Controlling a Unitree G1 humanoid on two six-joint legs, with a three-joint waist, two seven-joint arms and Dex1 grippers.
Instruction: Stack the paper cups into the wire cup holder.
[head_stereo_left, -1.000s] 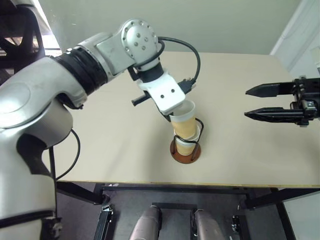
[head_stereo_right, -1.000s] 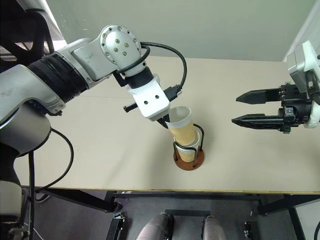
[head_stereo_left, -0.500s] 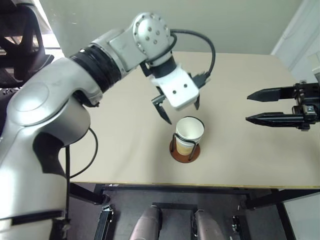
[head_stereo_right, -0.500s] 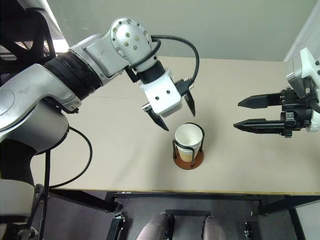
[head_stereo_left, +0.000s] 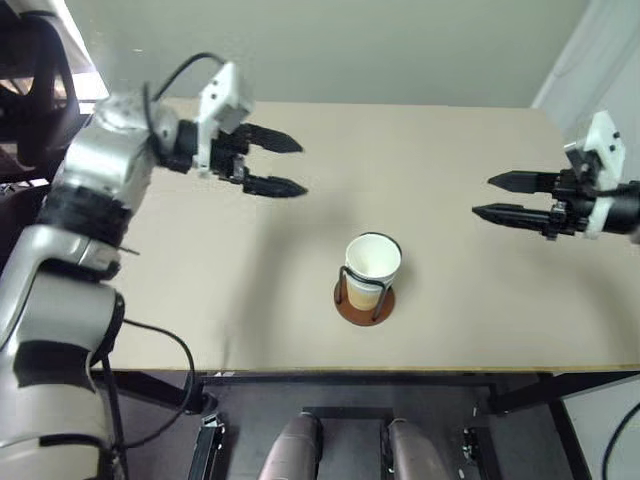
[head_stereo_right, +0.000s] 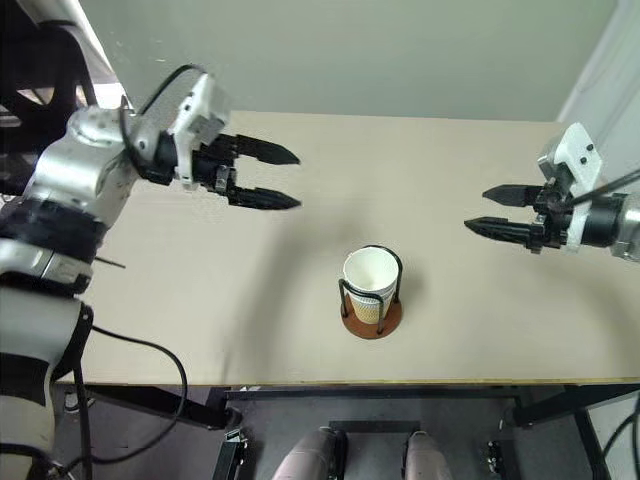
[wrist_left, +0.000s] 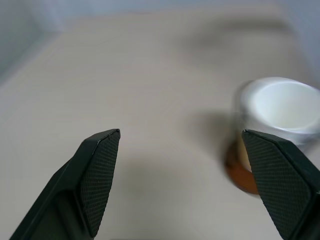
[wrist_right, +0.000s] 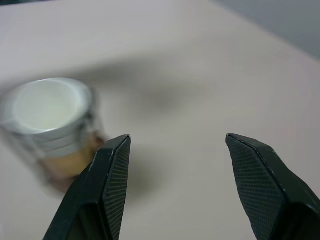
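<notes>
Beige table (head_stereo_left: 200, 300) with a matte top, standing before a plain pale wall; dark floor below its near edge. Wire cup holder (head_stereo_left: 364, 301) stands upright near the table's front middle, on a reddish-brown disc base. Paper cups (head_stereo_left: 372, 262) nested inside it, long axis vertical, mouths up. Left gripper (head_stereo_left: 288, 165) and right gripper (head_stereo_left: 490, 196) hover well apart on either side, fingers spread, empty.
</notes>
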